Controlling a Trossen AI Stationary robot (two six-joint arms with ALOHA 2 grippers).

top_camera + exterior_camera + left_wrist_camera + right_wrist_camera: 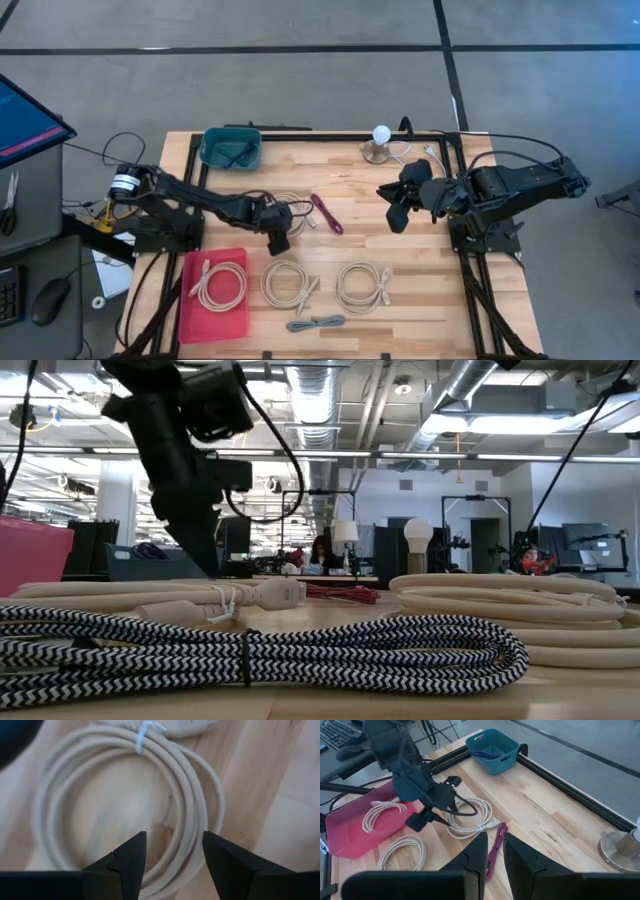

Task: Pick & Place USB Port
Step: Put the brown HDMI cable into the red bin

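A beige coiled USB cable (294, 201), bound by a white tie (142, 731), lies flat on the wooden table (420, 250). My left gripper (174, 862) is open and points steeply down. One finger stands inside the coil's ring and the other outside it, with the coil's strands (192, 805) running between them; I cannot tell whether they touch. The right wrist view shows this gripper (417, 822) low over the same coil (485, 812). My right gripper (495, 852) waits high at the table's right, open by a narrow gap with nothing in it.
A red tray (190, 320) at the near left holds another beige coil (218, 283). Two more beige coils (290, 283) (362, 287) and a braided grey cable (315, 323) lie near the front. A magenta cable (327, 213), a teal bin (231, 147) and a lamp (380, 145) lie farther back.
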